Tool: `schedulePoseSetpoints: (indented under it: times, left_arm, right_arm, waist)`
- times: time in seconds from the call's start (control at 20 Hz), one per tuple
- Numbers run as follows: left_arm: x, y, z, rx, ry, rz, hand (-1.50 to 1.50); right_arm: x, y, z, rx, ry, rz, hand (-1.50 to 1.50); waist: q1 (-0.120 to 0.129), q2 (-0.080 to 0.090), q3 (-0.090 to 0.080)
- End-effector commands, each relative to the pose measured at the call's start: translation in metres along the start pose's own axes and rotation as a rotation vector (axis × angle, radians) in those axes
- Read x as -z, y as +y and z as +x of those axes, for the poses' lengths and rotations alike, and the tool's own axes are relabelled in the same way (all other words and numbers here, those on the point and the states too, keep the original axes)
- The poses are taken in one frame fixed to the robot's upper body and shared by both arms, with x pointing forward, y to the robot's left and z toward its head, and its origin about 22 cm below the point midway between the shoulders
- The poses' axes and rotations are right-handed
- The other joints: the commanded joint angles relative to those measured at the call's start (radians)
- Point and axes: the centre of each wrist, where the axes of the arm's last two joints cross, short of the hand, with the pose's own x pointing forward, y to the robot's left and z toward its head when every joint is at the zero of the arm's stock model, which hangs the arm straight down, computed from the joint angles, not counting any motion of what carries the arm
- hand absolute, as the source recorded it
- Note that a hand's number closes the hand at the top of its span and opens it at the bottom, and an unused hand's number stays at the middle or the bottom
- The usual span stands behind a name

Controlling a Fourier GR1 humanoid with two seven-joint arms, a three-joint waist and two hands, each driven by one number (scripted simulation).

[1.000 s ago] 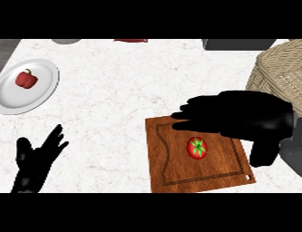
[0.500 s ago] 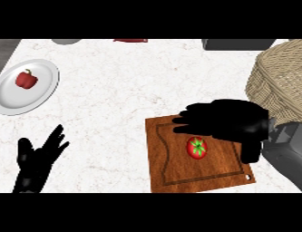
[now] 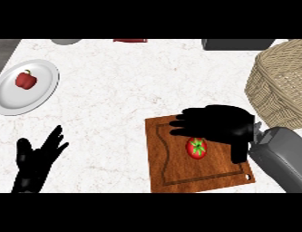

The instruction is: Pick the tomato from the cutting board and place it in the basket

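Round red tomato lying on brown wooden cutting board, my right hand just over it, fingers spread, holding nothing, my left hand open at lower left, woven wicker basket near board's far right corner

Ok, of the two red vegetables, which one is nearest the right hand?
The tomato on the cutting board, just below the right hand; the red pepper lies far off on the white plate.
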Motion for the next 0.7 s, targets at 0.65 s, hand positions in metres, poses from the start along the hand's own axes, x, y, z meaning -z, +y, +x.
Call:
schedulePoseSetpoints:
  times: [0.65]
  left_arm:
    - [0.010,-0.005,-0.005,-0.014,0.075,-0.005,0.00]
  right_arm:
    - [0.032,0.032,0.002,-0.068,0.037,0.102,-1.50]
  waist:
    - [-0.005,0.006,-0.010]
